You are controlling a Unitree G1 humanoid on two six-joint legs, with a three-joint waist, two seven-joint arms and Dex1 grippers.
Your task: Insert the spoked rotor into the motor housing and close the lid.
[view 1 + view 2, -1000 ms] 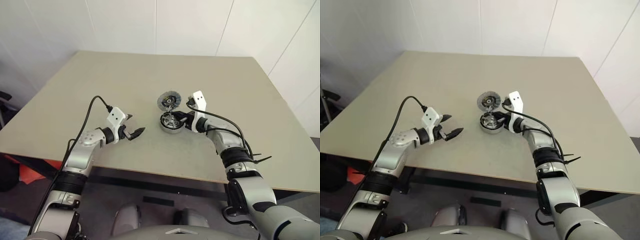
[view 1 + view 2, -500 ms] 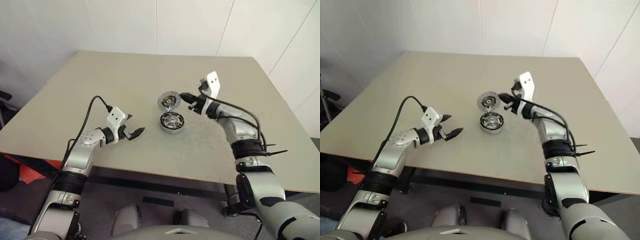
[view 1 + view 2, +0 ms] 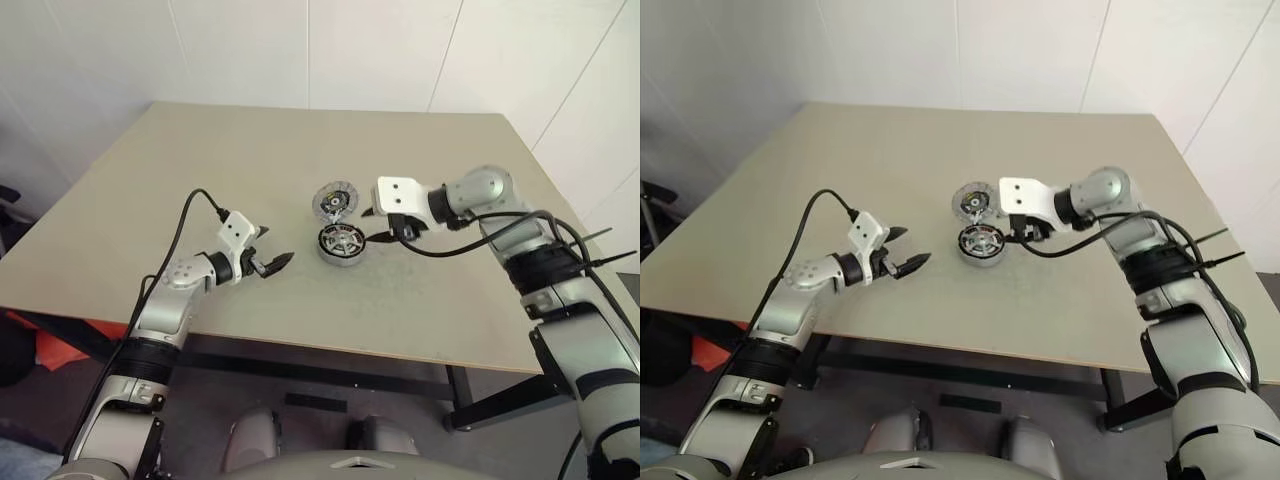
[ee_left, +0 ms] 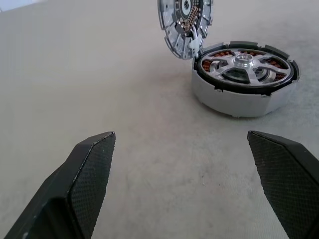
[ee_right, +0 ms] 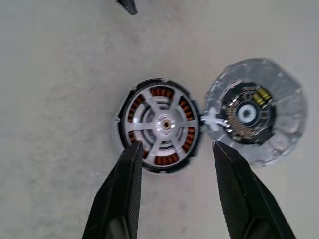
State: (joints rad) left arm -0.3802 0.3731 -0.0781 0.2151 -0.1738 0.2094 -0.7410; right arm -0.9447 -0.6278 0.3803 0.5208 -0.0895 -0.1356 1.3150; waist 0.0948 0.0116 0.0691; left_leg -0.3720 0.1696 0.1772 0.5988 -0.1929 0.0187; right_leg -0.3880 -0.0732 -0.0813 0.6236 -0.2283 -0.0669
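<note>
Right gripper (image 5: 172, 164): has let go and lifted off the housing; a second ago it was down at the housing's side with its fingers shut, now it hangs just above with its fingers parted and nothing between them.
Left gripper (image 3: 268, 263): spread wide and empty, unmoved over the last second, hovering near the front edge of the tabletop and aimed toward the housing.
Rotor (image 5: 161, 124): seated flat inside the housing, silver spokes and hub level with the rim, copper windings showing between the spokes.
Housing (image 4: 244, 97): stands upright about mid-tabletop, slightly toward the right edge, apart from both grippers.
Lid (image 5: 256, 112): hangs open from a small white hinge, joined to the housing on its far side and tilted up, its inner face with the small circuit parts showing.
Meaning for the task: insertion looks done; closing the lid is the step left, and the freed right gripper looks best placed for it.
Tabletop (image 3: 200, 160): plain beige, carrying nothing else.
Writing: no brand, label or lettering can be read on any part.
</note>
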